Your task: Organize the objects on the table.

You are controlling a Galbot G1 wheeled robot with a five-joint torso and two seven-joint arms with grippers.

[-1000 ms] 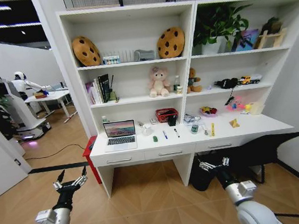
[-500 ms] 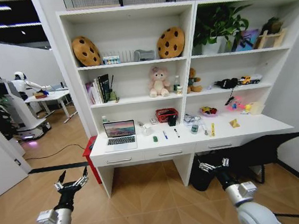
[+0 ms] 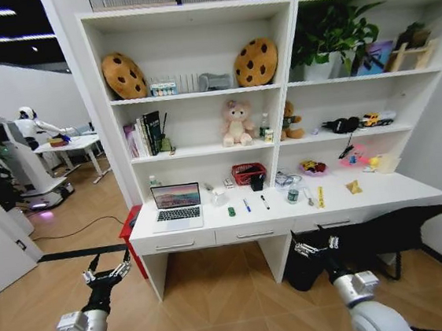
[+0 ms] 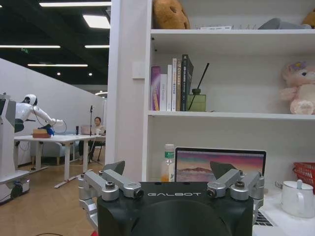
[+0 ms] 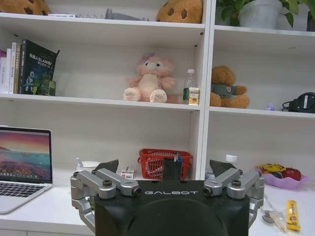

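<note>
White table (image 3: 382, 193) faced from a distance; the approach step is judged in hand.
Left gripper (image 3: 106, 272) and right gripper (image 3: 316, 246), lower frame, are spread, empty; closer driving is needed.

1. One silver laptop (image 3: 177, 206) stood open near the left end of the table (image 3: 382, 193).
2. One white mug (image 3: 219, 197) sat just beside the laptop.
3. Two pens (image 3: 246, 205) lay toward the table's front edge.
4. One tiny green toy (image 3: 230, 211) lay near the front edge.
5. One yellow packet (image 3: 320, 196) lay toward the right end.
6. One red basket (image 3: 247, 173) stood along the back edge.
7. Two plush bears (image 3: 237, 123) and two cookie cushions (image 3: 256, 61) sat on the shelves.
</note>
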